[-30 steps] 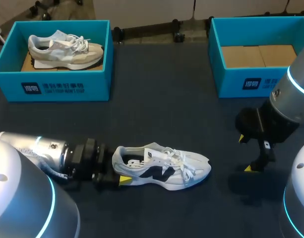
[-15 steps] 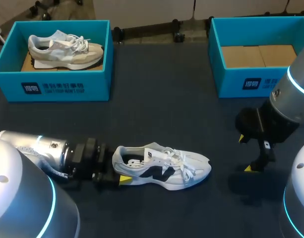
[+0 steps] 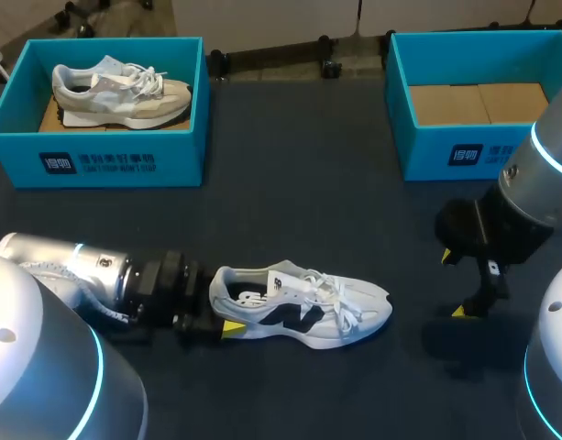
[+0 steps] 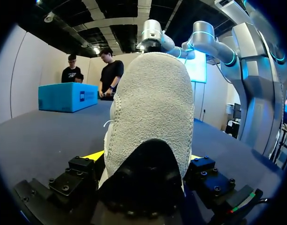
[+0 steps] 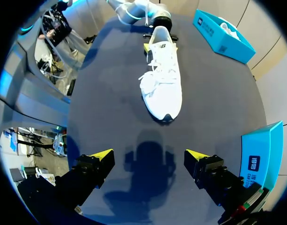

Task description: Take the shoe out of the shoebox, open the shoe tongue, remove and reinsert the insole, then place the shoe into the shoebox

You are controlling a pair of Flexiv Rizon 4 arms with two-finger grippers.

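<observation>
A white shoe (image 3: pixel 303 312) with a dark side logo lies on its sole on the dark table, toe toward the right. My left gripper (image 3: pixel 221 312) is at its heel, one finger on each side, shut on it. In the left wrist view the grey heel (image 4: pixel 150 103) fills the space between the fingers (image 4: pixel 99 155). My right gripper (image 3: pixel 452 284) hangs open over bare table to the right of the toe, holding nothing. The right wrist view shows the shoe (image 5: pixel 163 79) ahead of the open right gripper (image 5: pixel 149 154). An empty blue shoebox (image 3: pixel 482 147) stands at the back right.
A second blue shoebox (image 3: pixel 97 142) at the back left holds a beige and white shoe (image 3: pixel 120 90). Dark tabletop lies open between the two boxes and in front of the white shoe.
My left arm has slid a little to the right, and the white shoe has shifted right with it. The right arm has not moved.
</observation>
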